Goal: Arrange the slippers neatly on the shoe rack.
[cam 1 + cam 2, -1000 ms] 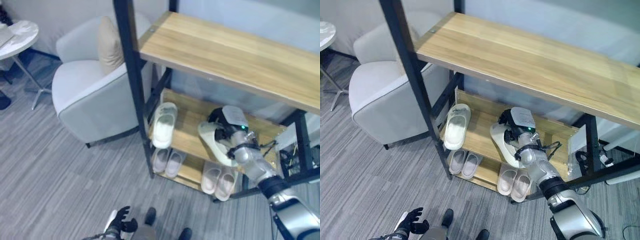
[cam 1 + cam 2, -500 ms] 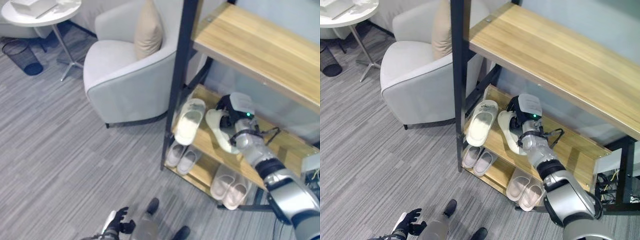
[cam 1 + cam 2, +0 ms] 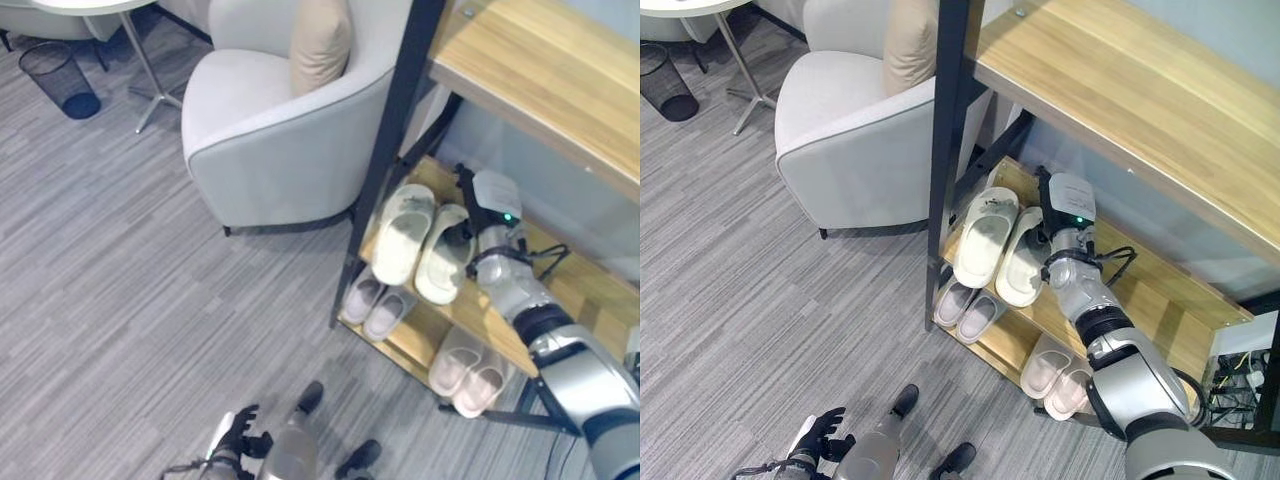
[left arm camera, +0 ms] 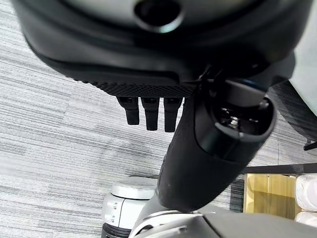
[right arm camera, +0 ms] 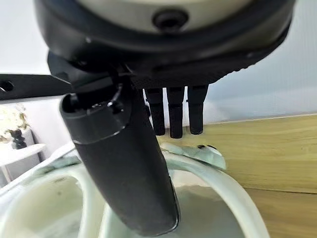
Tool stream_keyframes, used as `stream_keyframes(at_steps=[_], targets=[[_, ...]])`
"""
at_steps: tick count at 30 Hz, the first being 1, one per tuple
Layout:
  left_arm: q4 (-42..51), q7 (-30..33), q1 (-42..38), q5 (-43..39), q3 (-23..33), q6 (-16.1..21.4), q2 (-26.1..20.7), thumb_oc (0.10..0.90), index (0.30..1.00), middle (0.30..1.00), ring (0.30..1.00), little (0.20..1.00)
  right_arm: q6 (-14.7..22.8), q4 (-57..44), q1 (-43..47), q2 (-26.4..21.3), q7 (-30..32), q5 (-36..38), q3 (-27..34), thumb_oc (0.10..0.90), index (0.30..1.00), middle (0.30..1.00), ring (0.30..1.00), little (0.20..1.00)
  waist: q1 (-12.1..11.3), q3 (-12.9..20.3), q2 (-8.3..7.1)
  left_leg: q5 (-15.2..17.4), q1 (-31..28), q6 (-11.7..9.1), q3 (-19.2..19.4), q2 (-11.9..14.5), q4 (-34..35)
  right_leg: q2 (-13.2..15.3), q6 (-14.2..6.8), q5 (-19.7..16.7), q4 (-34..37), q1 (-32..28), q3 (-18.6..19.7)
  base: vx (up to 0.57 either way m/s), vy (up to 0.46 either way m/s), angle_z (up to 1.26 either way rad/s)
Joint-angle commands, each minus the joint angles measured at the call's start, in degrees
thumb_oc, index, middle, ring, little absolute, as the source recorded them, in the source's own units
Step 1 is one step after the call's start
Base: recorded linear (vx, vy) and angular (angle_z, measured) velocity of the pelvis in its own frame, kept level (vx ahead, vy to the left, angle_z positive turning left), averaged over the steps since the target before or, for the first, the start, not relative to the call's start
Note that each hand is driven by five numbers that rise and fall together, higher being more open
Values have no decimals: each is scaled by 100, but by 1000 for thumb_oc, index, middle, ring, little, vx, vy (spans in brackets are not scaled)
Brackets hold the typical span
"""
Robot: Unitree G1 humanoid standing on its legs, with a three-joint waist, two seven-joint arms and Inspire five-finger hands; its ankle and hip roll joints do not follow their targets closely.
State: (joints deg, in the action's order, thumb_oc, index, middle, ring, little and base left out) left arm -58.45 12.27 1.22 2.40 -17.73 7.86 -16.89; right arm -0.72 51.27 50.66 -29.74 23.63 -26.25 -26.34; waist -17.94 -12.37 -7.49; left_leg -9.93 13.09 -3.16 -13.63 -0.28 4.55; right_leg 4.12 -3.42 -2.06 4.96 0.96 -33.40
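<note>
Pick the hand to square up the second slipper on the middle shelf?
Right. The right robot hand is already at that slipper beside its mate; the left robot hand hangs low over the floor.

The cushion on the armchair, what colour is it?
The cushion is beige, clearest in the left eye view.

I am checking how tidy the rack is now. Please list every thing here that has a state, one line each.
left slipper: flat on the middle shelf, sole down.
right slipper: flat beside it, touching, right hand resting at its toe end.
right hand: fingers straight, thumb over the slipper.
left hand: low, idle, fingers relaxed.
bottom-shelf pairs: side by side.
</note>
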Motion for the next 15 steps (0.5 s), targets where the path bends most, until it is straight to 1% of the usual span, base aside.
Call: stream_keyframes(at_steps=[1,3,4,11,15], targets=[[-133,40,57,-146,-317,173,157,800,900,900,900,900,183,-592,423,-450,289,68,-221,800,900,900,900,900,66,397,-45,596,-346,-245,450,164,45,410,-395,428,-131,-221,523,0,0,0],[-125,31,59,-150,-304,170,167,800,900,900,900,900,207,-698,345,-464,241,80,-211,800,900,900,900,900,109,404,-38,600,-347,-244,476,165,45,422,-399,415,-130,-217,543,-14,17,-3],[-157,32,61,-142,-275,159,179,800,900,900,900,900,230,-802,269,-478,213,83,-199,800,900,900,900,900,166,418,-33,616,-360,-240,505,171,45,430,-399,409,-128,-210,576,-10,20,-8],[-159,15,92,-155,-183,133,200,800,900,900,900,900,273,-1181,-38,-475,64,84,-125,800,900,900,900,900,295,463,-24,653,-418,-232,591,185,45,440,-395,391,-117,-207,672,-5,7,-4],[-197,-25,86,-148,-116,111,230,800,900,900,900,900,350,-1683,-377,-490,-41,121,33,800,900,900,900,900,399,492,-14,668,-452,-239,641,199,45,438,-388,389,-118,-209,709,-9,-2,-12]])
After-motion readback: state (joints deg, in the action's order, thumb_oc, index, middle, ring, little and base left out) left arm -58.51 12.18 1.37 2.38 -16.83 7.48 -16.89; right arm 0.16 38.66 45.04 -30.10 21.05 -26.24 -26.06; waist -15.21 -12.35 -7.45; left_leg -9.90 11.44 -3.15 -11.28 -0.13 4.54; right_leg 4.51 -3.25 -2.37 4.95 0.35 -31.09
